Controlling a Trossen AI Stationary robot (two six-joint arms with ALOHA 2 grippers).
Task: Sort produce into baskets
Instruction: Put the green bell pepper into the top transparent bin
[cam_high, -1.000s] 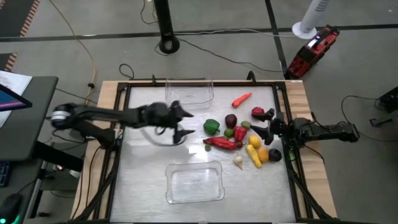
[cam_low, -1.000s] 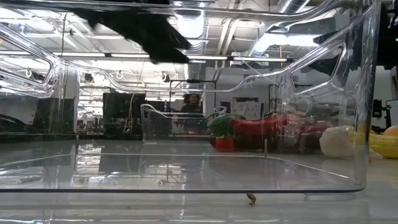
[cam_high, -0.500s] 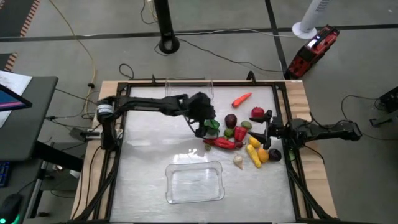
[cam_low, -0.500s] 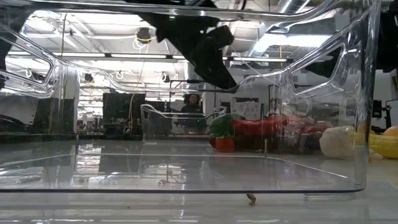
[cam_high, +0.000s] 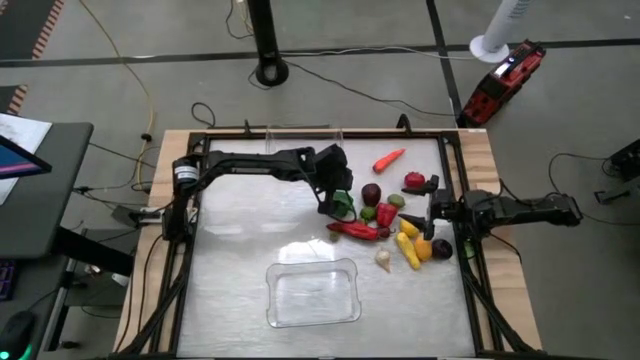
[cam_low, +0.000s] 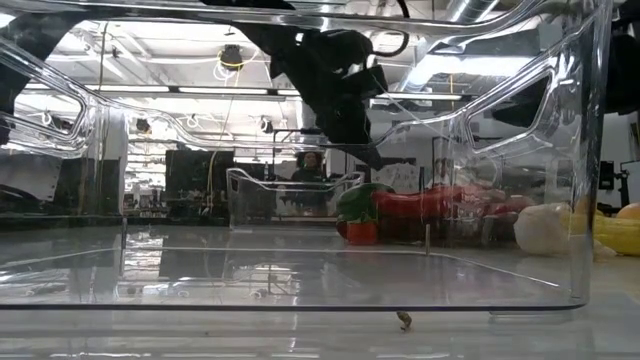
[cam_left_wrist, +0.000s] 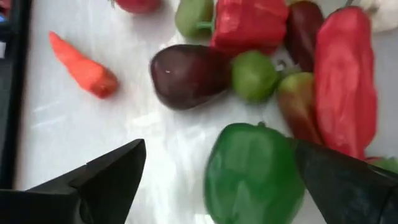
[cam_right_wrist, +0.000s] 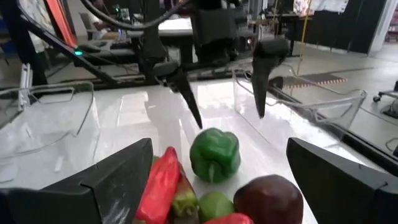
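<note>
Left gripper (cam_high: 338, 203): it hangs just over the green pepper (cam_high: 341, 203) at the left edge of the produce pile, fingers spread wide, one on each side of the pepper and not touching it; it holds nothing.
Green pepper: it lies on the table, in front of the far basket (cam_high: 305, 143) and well apart from the near basket (cam_high: 312, 293). In the left wrist view it sits between the two dark fingers (cam_left_wrist: 106, 177).
Produce beside the pepper: a long red chili (cam_high: 352, 230) lies just beside it toward the near side, and a dark purple piece (cam_high: 371, 193) and a small green piece (cam_high: 368, 213) lie just to its right.
Rest of the pile: a red pepper (cam_high: 386, 214), yellow pieces (cam_high: 408, 250), an orange round piece (cam_high: 422, 249) and a whitish piece (cam_high: 383, 260) lie close together on the right half of the table.
Carrot: an orange carrot (cam_high: 388, 159) lies alone, toward the far side of the pile.
Far basket: clear, at the far edge of the table; I see no produce in it.
Near basket: clear, at the near edge of the table; I see no produce in it either.
Right gripper (cam_high: 431, 210): it waits at the right side of the pile, fingers apart, holding nothing.
</note>
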